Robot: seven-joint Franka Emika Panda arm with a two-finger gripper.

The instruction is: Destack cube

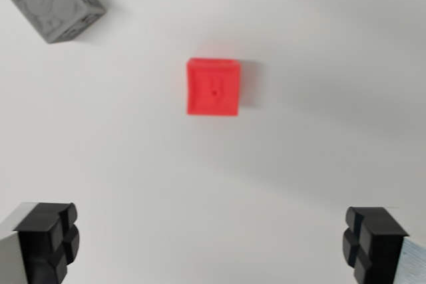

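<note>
A red cube (212, 87) sits alone on the white surface near the middle of the wrist view. A grey cube (58, 2) with patterned faces rests at the upper left, turned at an angle and apart from the red one. My gripper (212, 244) hovers above the surface with its two black fingertips (48, 239) wide apart at the bottom corners. It is open and nothing lies between the fingers. The red cube is above the gap in the picture, roughly centred between them.
The plain white tabletop (319, 151) fills the whole view. Nothing else is visible on it.
</note>
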